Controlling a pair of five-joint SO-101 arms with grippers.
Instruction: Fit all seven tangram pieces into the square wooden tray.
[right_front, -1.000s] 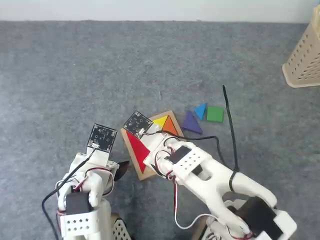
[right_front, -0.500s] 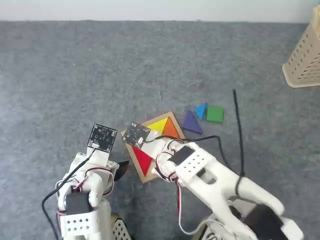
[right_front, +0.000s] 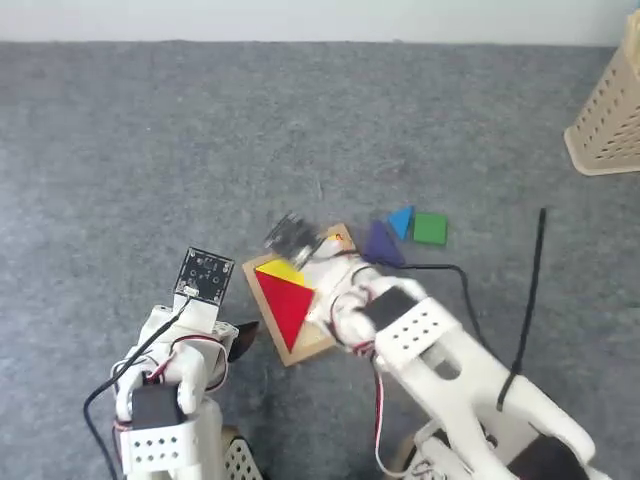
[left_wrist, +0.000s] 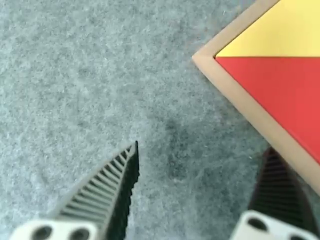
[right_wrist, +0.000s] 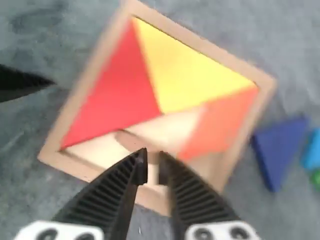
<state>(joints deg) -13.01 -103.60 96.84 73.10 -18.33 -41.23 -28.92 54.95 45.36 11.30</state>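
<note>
A tray (right_front: 312, 342) lies on the surface (right_front: 150, 150) before two arms. Inside it, the near large triangle (right_front: 287, 303) shares an edge with the far large triangle (right_front: 280, 270), and a mid-sized triangle (right_wrist: 220, 125) touches the latter towards the tray's far corner. Just right of the tray lies a loose triangle (right_front: 381, 243), then a small triangle (right_front: 402, 222) and a square piece (right_front: 430, 229) side by side. The left claw (left_wrist: 202, 150) sits beside the tray's left edge. The right claw (right_wrist: 152, 157) hangs over the tray's bare part. A basket (right_front: 610, 110) stands far right.
</note>
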